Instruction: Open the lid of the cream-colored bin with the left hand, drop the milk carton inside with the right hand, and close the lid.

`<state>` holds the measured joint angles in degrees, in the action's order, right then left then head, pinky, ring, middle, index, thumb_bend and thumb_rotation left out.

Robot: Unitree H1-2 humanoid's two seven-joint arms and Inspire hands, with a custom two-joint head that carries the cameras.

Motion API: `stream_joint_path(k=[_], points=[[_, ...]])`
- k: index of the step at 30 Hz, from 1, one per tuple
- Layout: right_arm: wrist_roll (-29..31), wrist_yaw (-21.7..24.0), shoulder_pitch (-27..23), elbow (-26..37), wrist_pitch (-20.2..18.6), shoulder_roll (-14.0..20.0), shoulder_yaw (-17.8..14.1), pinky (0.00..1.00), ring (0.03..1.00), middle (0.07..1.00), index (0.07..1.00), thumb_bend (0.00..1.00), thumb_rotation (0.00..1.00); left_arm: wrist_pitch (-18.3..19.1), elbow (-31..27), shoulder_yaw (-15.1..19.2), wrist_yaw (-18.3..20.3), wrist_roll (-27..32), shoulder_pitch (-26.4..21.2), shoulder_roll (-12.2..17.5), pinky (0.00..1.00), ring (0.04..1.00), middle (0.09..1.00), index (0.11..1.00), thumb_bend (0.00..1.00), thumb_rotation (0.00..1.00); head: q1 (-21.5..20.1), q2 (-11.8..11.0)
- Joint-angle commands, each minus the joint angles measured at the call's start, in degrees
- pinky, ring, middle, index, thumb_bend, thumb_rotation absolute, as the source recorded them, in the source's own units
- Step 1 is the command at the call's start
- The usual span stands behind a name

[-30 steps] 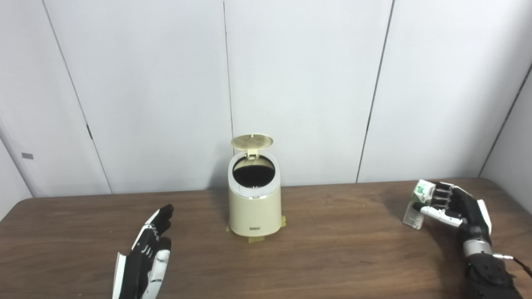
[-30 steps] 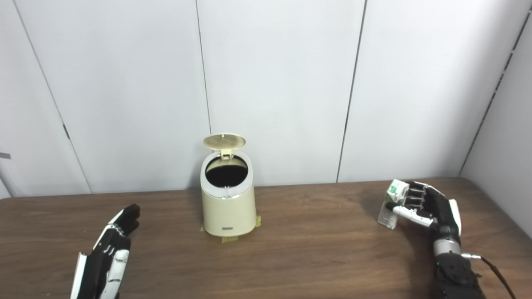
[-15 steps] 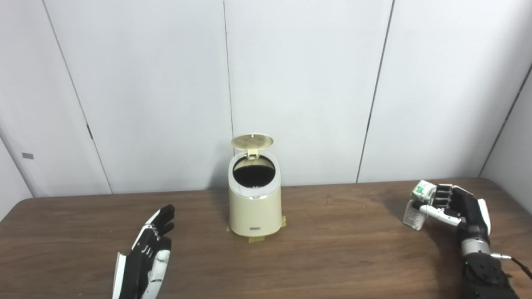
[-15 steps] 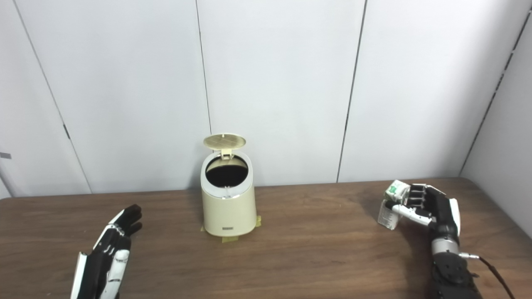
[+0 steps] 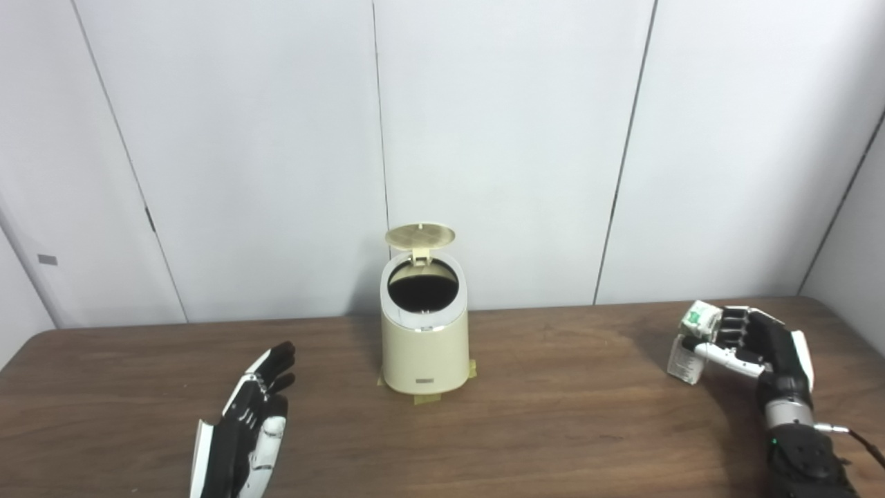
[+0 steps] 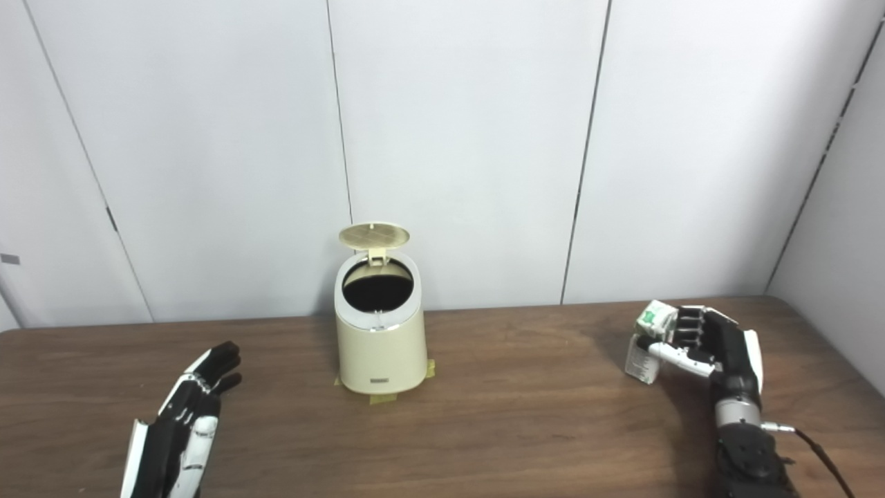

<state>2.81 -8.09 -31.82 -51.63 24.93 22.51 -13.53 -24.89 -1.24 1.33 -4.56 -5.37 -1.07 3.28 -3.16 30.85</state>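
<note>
The cream-colored bin (image 5: pixel 424 346) stands at the back middle of the table, taped down at its base. Its round lid (image 5: pixel 420 236) is tipped up and back, and the dark mouth shows. A small white and green milk carton (image 5: pixel 690 341) sits at the right side of the table, with my right hand (image 5: pixel 750 340) shut on it, fingers wrapped over its top. Whether its base touches the wood is unclear. My left hand (image 5: pixel 249 422) hovers open at the lower left, fingers straight, holding nothing, well left of the bin.
The brown wooden table (image 5: pixel 553 415) spans the view, with its far edge against white wall panels (image 5: pixel 511 138). Bare wood lies between the bin and the carton. Yellow tape (image 5: pixel 427 398) marks the bin's base.
My right hand with the carton has edged slightly left. My left hand has stayed where it was. The bin and its lid have not moved.
</note>
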Motion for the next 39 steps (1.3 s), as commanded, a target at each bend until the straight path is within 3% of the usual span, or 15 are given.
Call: stream_joint_path(k=[1, 3, 8, 13, 15, 19, 22, 26, 30, 35, 39], points=[[0.0, -0.5, -2.7, 6.3, 1.6, 0.6, 0.0, 0.48, 0.478, 0.511, 0.461, 0.52, 0.0, -1.9, 3.6, 0.1, -0.5, -2.5, 1.4, 1.2, 0.83, 0.868, 0.868, 0.844, 0.44, 0.76, -0.2, 0.1], [1.3, 0.9, -1.9, 10.5, 1.6, -0.2, 0.0, 0.5, 0.463, 0.491, 0.471, 0.53, 0.0, -1.9, 3.6, 0.1, -0.5, -2.5, 1.4, 1.2, 0.82, 0.865, 0.865, 0.843, 0.43, 0.74, -0.2, 0.1], [3.1, 3.4, -0.4, 20.5, -0.1, -2.1, 0.3, 0.43, 0.479, 0.488, 0.461, 0.52, 0.0, -1.9, 3.7, 0.1, -0.4, -2.1, 1.5, 1.2, 0.83, 0.868, 0.864, 0.841, 0.42, 0.73, -0.3, 0.0], [5.0, 4.5, 1.7, 32.3, -5.7, -5.4, 0.8, 0.43, 0.463, 0.477, 0.48, 0.52, 0.0, -1.8, 3.5, 0.4, -0.3, -1.7, 1.8, 1.0, 0.83, 0.872, 0.866, 0.843, 0.43, 0.77, -0.2, -0.1], [6.1, 4.9, 2.1, 35.4, -6.1, -7.0, 0.9, 0.41, 0.454, 0.485, 0.481, 0.52, 0.0, -1.6, 3.4, 0.5, 0.0, -0.8, 1.9, 0.9, 0.85, 0.878, 0.869, 0.845, 0.42, 0.77, -0.4, -0.1], [6.2, 6.4, 2.2, 37.8, -4.9, -8.8, 1.9, 0.37, 0.447, 0.492, 0.481, 0.52, 0.0, 0.2, 2.7, 0.7, 0.6, 0.0, 2.2, 0.8, 0.93, 0.902, 0.885, 0.855, 0.37, 0.9, -0.3, 0.0], [5.9, 8.1, 2.0, 40.1, -4.8, -9.5, 3.3, 0.37, 0.438, 0.477, 0.495, 0.52, 0.0, -0.7, 3.6, 0.6, 0.7, -0.3, 2.0, 0.9, 0.91, 0.894, 0.88, 0.856, 0.34, 0.94, -0.2, 0.0], [3.8, 9.1, 2.0, 42.4, -4.8, -9.7, 5.1, 0.44, 0.441, 0.466, 0.502, 0.51, 0.0, -1.6, 4.8, 0.3, 0.6, -0.6, 1.7, 0.9, 0.89, 0.887, 0.874, 0.855, 0.31, 0.93, -0.2, -0.1], [3.9, 10.3, 1.0, 42.5, -4.3, -10.7, 6.7, 0.58, 0.466, 0.455, 0.489, 0.52, 0.0, -0.9, 5.5, 0.2, 0.5, -0.4, 1.3, 0.3, 0.92, 0.897, 0.882, 0.857, 0.33, 0.91, 0.1, -0.6], [4.7, 12.1, -0.9, 40.9, -3.1, -12.1, 8.2, 0.41, 0.447, 0.487, 0.488, 0.52, 0.0, -1.6, 7.1, 0.2, -0.2, -0.9, 0.7, -0.2, 0.89, 0.885, 0.873, 0.848, 0.31, 0.9, 0.4, -0.9], [6.2, 14.4, -2.4, 40.7, -3.8, -14.0, 9.9, 0.43, 0.445, 0.467, 0.496, 0.52, 0.0, -1.9, 8.5, 0.0, -1.6, -2.9, 0.3, -0.2, 0.83, 0.855, 0.856, 0.84, 0.32, 0.9, 0.5, -1.5]])
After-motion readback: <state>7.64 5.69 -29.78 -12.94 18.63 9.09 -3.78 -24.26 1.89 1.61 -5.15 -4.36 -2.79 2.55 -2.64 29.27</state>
